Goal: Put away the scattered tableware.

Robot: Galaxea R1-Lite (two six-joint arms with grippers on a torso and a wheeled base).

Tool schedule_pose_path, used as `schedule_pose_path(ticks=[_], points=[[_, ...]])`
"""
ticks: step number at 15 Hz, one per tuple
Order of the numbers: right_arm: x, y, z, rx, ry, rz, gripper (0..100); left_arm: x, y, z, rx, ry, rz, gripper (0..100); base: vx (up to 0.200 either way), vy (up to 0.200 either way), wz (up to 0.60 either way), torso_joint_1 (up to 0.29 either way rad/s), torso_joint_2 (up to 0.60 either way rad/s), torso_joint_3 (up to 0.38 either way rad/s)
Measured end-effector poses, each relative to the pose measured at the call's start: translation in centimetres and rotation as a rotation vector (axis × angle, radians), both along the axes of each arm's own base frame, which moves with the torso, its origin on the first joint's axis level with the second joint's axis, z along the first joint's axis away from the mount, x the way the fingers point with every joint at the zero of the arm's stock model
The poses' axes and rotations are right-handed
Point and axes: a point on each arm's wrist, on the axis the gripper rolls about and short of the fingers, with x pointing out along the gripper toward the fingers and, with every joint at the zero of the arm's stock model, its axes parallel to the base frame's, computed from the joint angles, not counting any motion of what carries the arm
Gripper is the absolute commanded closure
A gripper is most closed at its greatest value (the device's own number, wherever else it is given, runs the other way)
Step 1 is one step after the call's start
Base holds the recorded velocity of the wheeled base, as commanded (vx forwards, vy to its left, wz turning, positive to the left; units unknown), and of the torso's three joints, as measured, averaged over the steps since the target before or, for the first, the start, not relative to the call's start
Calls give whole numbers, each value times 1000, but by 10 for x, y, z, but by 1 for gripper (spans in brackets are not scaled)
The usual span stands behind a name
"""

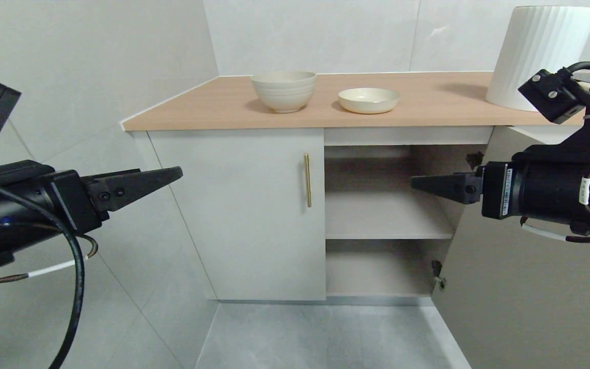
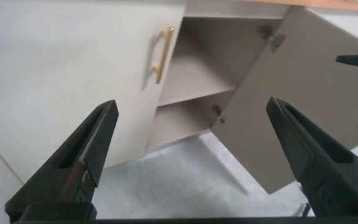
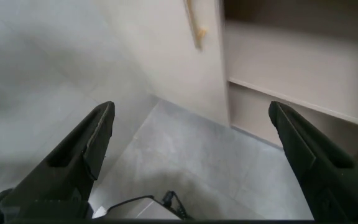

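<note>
Bowl [image 1: 283,90] and dish [image 1: 369,100] sit on the bench [image 1: 197,110], higher than the gaping, empty left pincer [image 1: 176,173] and right pincer [image 1: 415,182]; the right looks nearer.

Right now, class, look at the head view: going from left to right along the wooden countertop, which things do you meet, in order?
deep bowl → shallow dish → tall white ribbed vessel

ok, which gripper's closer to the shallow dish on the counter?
Right. The right gripper hangs below the shallow dish, before the open shelves; left gripper is out past the closed door.
</note>
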Motion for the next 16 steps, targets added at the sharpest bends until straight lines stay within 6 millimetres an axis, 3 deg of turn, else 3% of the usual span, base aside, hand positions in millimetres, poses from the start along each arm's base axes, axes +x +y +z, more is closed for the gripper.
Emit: schedule_pose_path(ticks=[4,16], points=[[-1,0,1,4,-3,-1,0,1,1,0,1,2,4,0,0,0,0,0,0,0],[-3,-1,3,32,24,-8,0,4,1,-2,3,17,6,0,200,0,0,3,2,4]])
